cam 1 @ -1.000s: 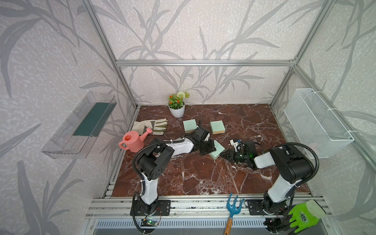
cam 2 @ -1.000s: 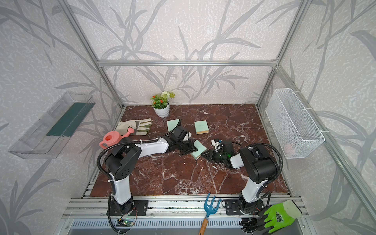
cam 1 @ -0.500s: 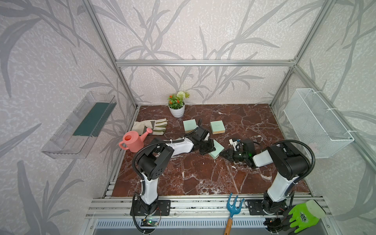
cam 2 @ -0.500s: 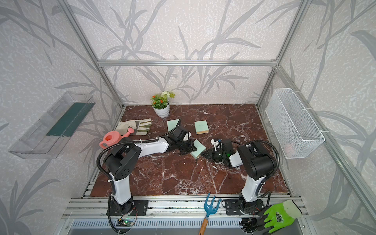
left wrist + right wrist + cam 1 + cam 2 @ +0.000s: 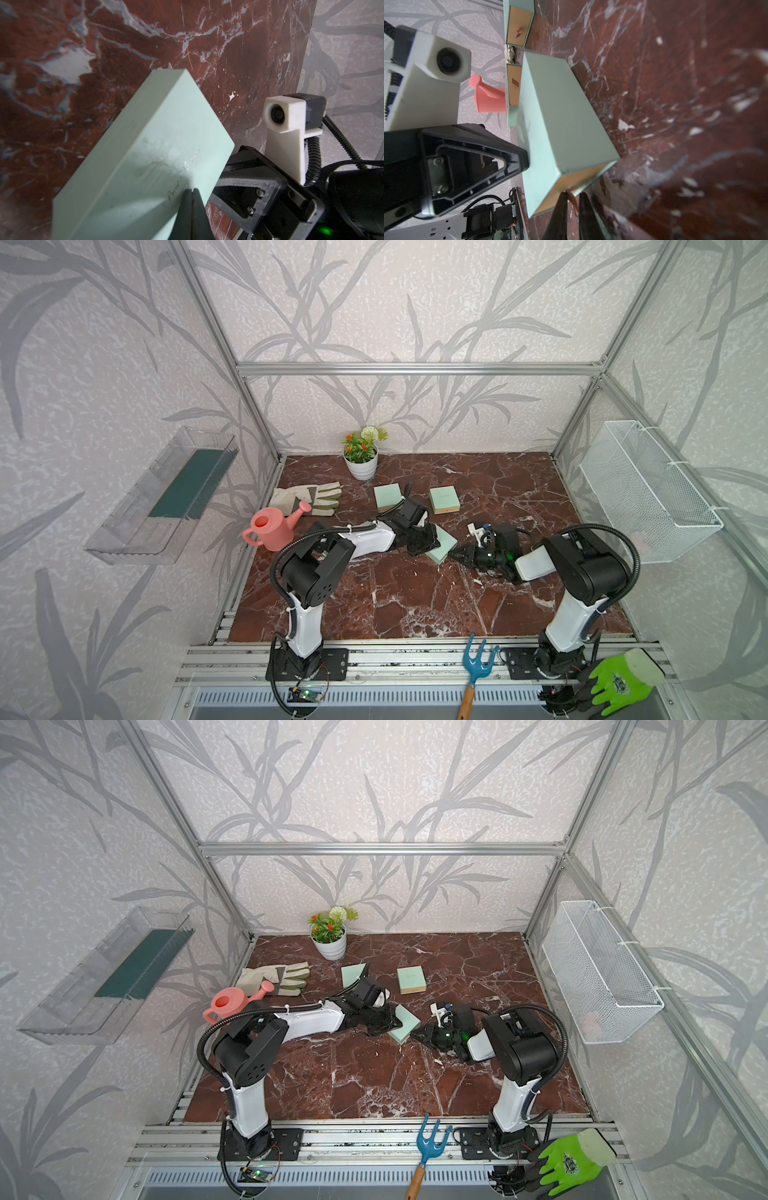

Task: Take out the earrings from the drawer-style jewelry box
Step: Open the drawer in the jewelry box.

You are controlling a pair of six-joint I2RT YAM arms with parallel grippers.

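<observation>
A mint-green drawer-style jewelry box [image 5: 441,546] [image 5: 405,1025] lies mid-table, its drawer closed, so the earrings are hidden. My left gripper [image 5: 430,540] [image 5: 192,190] is shut, its tips pressing on the box lid [image 5: 145,145]. My right gripper [image 5: 453,552] [image 5: 572,195] sits at the tan drawer front [image 5: 577,182]. Its jaws stand a narrow gap apart, with the brown pull tab [image 5: 573,200] between them, against one finger.
Two more mint boxes [image 5: 387,497] [image 5: 444,499] sit behind. A pink watering can [image 5: 272,526], work gloves [image 5: 307,497] and a potted plant [image 5: 360,452] are at the left and back. A wire basket [image 5: 648,489] hangs on the right wall. A blue rake [image 5: 478,659] and a green glove [image 5: 619,680] lie on the front rail.
The right gripper's jaws have narrowed around the pull tab, and its arm has edged toward the box. The left gripper has stayed shut on the lid.
</observation>
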